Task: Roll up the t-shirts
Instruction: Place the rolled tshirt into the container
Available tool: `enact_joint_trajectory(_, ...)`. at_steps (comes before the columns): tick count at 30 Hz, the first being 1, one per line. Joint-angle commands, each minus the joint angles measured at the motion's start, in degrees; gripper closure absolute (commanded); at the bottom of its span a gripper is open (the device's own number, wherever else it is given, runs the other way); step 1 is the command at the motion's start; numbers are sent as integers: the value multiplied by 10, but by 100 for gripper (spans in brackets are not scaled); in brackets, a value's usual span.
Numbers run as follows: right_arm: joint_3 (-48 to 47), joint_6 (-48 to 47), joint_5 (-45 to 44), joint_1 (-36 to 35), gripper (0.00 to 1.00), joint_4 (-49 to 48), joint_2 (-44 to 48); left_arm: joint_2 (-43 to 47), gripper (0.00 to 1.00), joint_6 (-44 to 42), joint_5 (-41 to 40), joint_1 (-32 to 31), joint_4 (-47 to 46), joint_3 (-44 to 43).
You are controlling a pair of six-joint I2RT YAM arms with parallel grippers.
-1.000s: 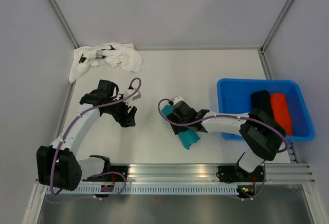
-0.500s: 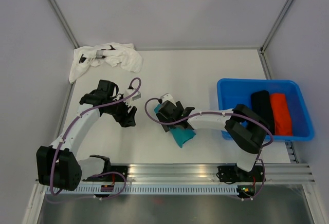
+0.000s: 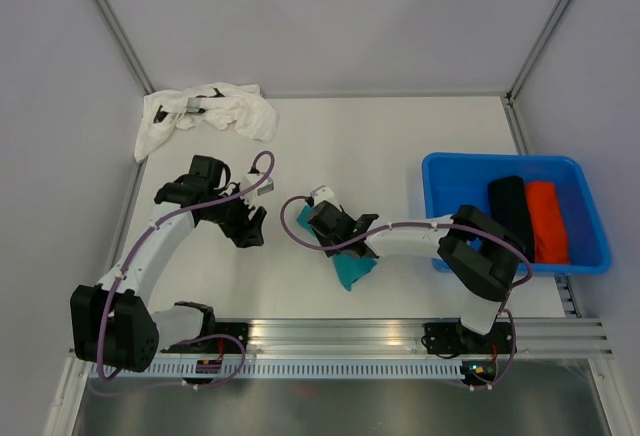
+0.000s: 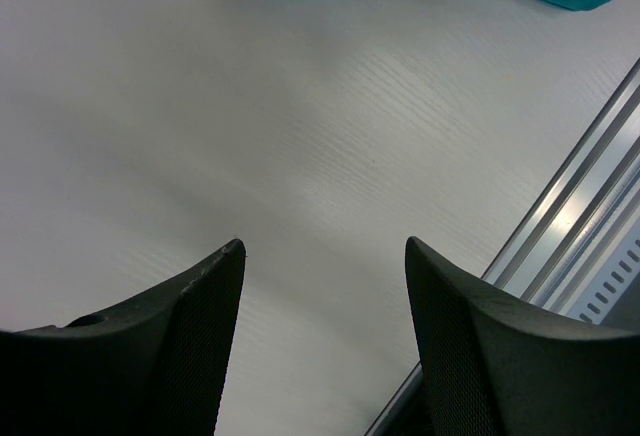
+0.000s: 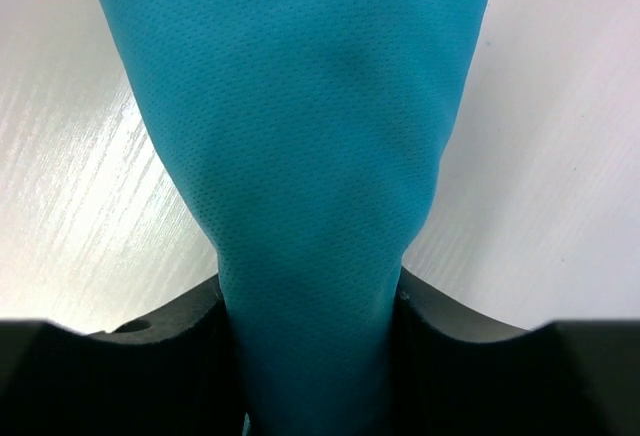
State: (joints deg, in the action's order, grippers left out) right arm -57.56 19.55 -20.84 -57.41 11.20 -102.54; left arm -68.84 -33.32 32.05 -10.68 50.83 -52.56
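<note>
Tabletop [image 3: 400, 156], white and smooth with a faint streaked grain, fills most of the overhead view; an aluminium rail runs along its near edge.

At the right sits a blue plastic tub [image 3: 460, 161], rectangular with rounded corners, its left side partly hidden behind the right arm.

In the far left corner the white t-shirt [image 3: 215, 111] lies crumpled and unrolled, folds too tangled to make out sleeves or collar.

The teal t-shirt [image 3: 352, 271] lies near the middle of the table toward the near edge, a bunched wedge partly covered by the right gripper [image 3: 338, 246]. From the right wrist, its fine dimpled knit [image 5: 300, 156] spreads wide at the top and narrows to a neck where both dark fingers press its sides, so that gripper [image 5: 310, 286] is clamped on the cloth. How much of it is rolled cannot be told.

Inside the tub, the black t-shirt [image 3: 510, 201] and orange-red t-shirt [image 3: 547, 221] lie side by side as tight rolls, touching.

The left gripper [image 3: 252, 228] hangs over bare table left of the teal cloth, its textured black fingers [image 4: 200, 326] spread wide with nothing between them.
</note>
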Motion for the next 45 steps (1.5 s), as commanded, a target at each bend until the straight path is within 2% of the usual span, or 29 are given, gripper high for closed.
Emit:
enact_joint_trajectory(1,27,-7,-12,-2,51,66,-1,14,29,7,15,2,-9,-4)
enact_joint_trajectory(8,39,-12,-12,-6,58,73,21,17,29,6,15,2,-7,-3)
enact_joint_trajectory(14,55,-15,12,0,81,81,74,18,29,5,16,2,-7,-3)
enact_joint_trajectory(17,64,-17,32,19,86,83,100,18,29,4,20,2,-7,-5)
enact_joint_trajectory(18,68,-20,36,32,91,81,106,18,29,4,21,2,-7,-4)
enact_joint_trajectory(22,77,-26,56,62,94,80,140,19,30,2,20,2,-7,-4)
enact_joint_trajectory(23,78,-28,59,70,100,81,146,19,30,2,20,2,-7,-4)
enact_joint_trajectory(29,61,-43,70,99,100,94,196,19,30,0,20,2,-6,-4)
enact_joint_trajectory(34,4,-71,71,121,100,123,247,20,30,-1,19,2,-6,-4)
enact_joint_trajectory(37,-33,-88,65,159,100,159,273,20,30,-2,18,2,-6,-4)
enact_joint_trajectory(40,-56,-116,45,221,100,208,308,24,30,-3,18,2,-6,-4)
enact_joint_trajectory(45,-59,-175,52,366,100,249,372,28,30,-6,27,2,-7,-7)
